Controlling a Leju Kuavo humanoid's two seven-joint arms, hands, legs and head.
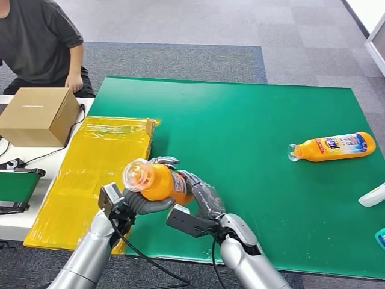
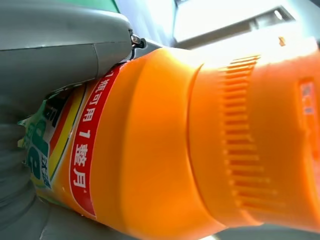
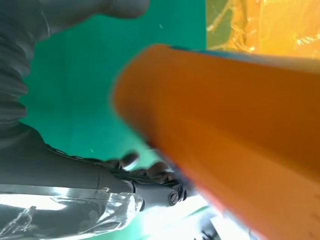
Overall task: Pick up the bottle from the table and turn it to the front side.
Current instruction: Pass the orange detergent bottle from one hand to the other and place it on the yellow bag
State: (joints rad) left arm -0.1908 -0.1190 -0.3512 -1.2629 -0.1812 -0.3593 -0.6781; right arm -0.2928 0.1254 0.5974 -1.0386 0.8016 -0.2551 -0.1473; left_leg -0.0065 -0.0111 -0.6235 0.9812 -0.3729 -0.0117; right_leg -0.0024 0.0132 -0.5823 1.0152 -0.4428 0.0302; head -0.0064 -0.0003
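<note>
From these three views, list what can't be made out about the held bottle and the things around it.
- Held bottle: its base, head view, hidden behind the right hand.
- Its label: left wrist view, partly covered by the left hand.
- Bottle body, right wrist view: blurred, no print readable.
- White object and blue object: cut off by the head view's right edge.
- Second bottle: small print too small to read.

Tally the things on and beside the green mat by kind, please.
Orange plastic detergent bottles: 2, one held, one lying
Brown cardboard box: 1
Yellow plastic sheet: 1
White object at the mat's edge: 1
Blue object at the mat's edge: 1
Total: 6
</note>
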